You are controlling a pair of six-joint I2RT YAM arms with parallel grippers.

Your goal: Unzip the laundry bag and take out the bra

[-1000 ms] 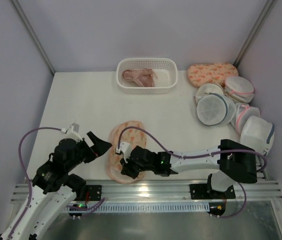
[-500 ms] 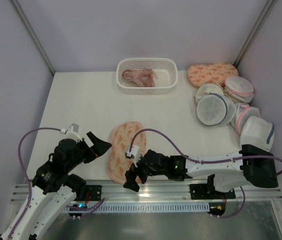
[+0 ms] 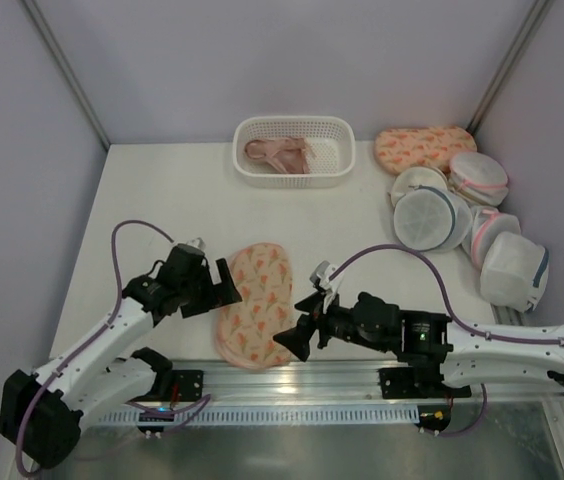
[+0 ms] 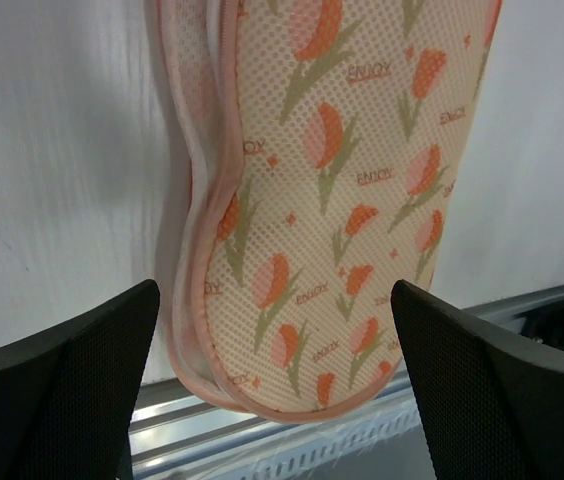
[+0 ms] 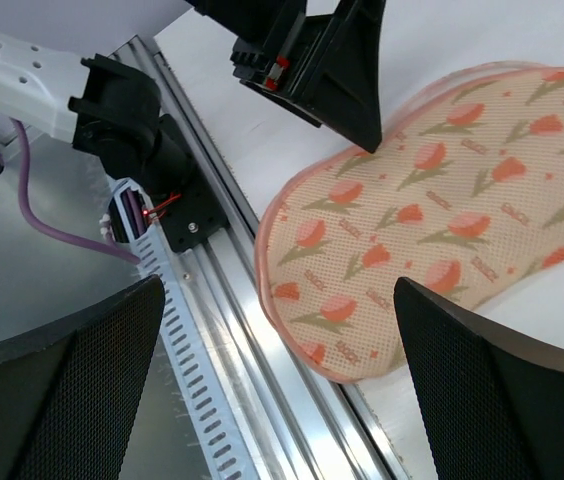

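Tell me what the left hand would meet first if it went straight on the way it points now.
Most likely the laundry bag. The open left hand points at its pink-trimmed side edge, which lies right ahead between its fingers. How high the hand sits over the bag is unclear.

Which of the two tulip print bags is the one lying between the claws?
The laundry bag at the near edge, between the left claw and right claw. The other bag sits back right, beside the basket.

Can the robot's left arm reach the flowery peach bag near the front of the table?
Probably yes. The left arm's fingers are open right beside the peanut-shaped, cream-peach tulip-print fabric bag, at its left edge, with nothing between them.
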